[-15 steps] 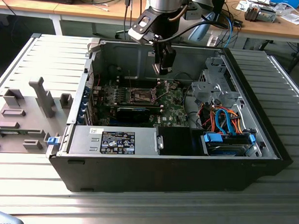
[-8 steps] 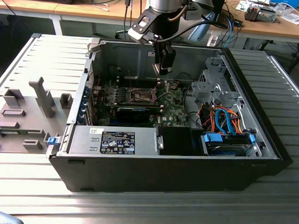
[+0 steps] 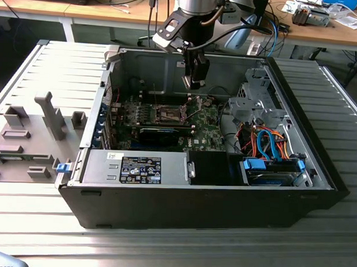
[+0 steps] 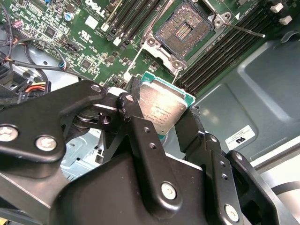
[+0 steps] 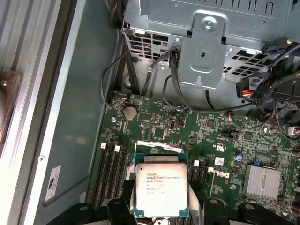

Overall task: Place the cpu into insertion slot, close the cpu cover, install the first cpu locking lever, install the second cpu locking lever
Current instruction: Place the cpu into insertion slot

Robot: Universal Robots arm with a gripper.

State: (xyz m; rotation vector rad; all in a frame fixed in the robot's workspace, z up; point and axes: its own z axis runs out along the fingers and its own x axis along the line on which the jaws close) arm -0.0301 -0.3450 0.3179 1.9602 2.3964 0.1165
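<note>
My gripper (image 4: 159,111) is shut on the cpu (image 4: 163,108), a flat square chip with a silvery top and green edge, clamped by its two sides between black fingers (image 4: 133,117). In the first wrist view the cpu (image 5: 161,190) hangs above the green motherboard (image 5: 206,136). The insertion slot (image 4: 183,29) lies uncovered with its pin field showing, a short way beyond the chip. Two thin wire locking levers (image 4: 248,29) (image 4: 135,58) stick out from its metal rim. I cannot pick out the cpu cover. In the exterior view the gripper (image 3: 195,81) hovers inside the open case, above the slot (image 3: 167,114).
Black memory slots (image 4: 220,51) flank the socket. A metal drive cage (image 5: 206,47) with cable bundles (image 3: 266,142) sits toward the exterior view's right. A power supply (image 3: 139,167) lines the case front. A grey fixture block (image 3: 26,140) stands left of the case.
</note>
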